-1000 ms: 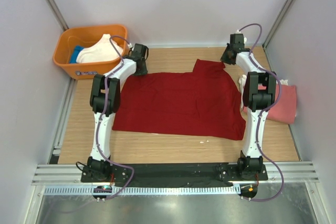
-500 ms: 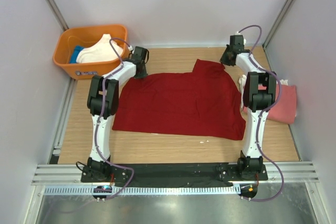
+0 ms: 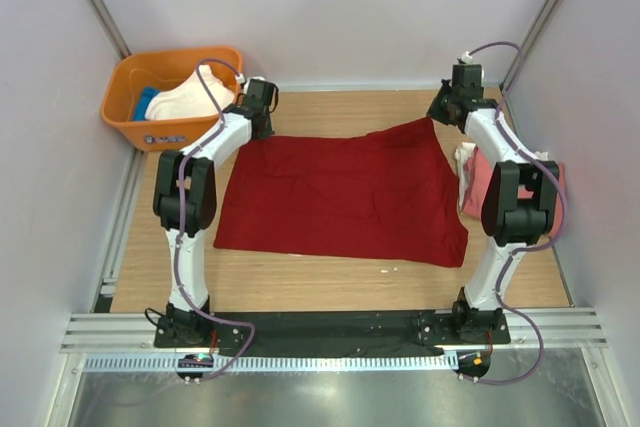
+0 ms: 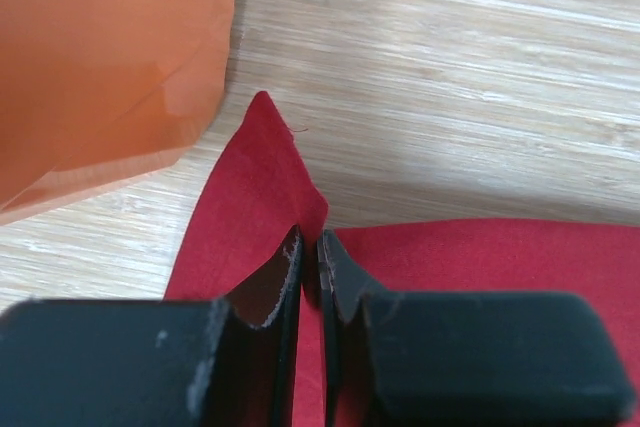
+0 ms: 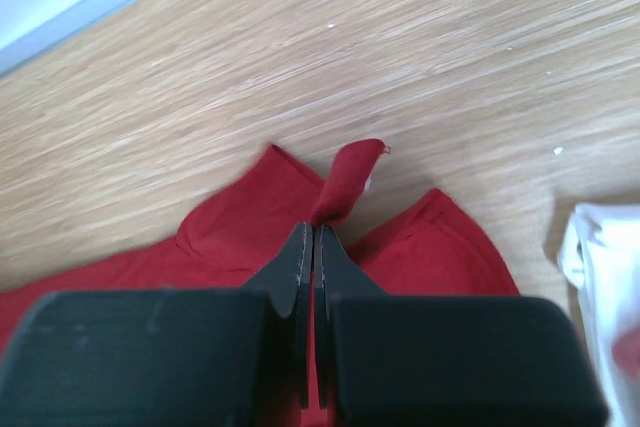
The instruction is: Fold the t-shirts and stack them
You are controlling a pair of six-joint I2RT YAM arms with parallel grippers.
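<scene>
1. Red shirt (image 3: 340, 192): spread flat in the middle of the surface (image 3: 330, 272). It's already folded in half lengthwise.
2. Left claw (image 4: 308, 247): clenched on the shirt's far-left corner, with cloth peaking up between the fingers, just beside the tub (image 3: 170, 55).
3. Right claw (image 5: 314, 235): clenched on the far-right corner, with a tuft of red poking past the tips.
4. My read is that this is the start of the next fold. Both far corners are gripped, so the far edge likely gets carried toward the near edge. The lift needs to be even, or the cloth will skew.
5. Pink shirt (image 3: 548, 202): at the right edge of the surface, and it looks folded. The white shirt (image 3: 464, 157) touches it but is partly hidden by the right arm, so I can't tell if it's folded. I'd guess that's the stack.
6. Cream shirt (image 3: 190, 97) and blue shirt (image 3: 148, 102) are heaped loose in the tub at far left, so both are left to do.
7. Overall, roughly midway at best. The red one needs its remaining folds plus stacking, then the two from the tub.
</scene>
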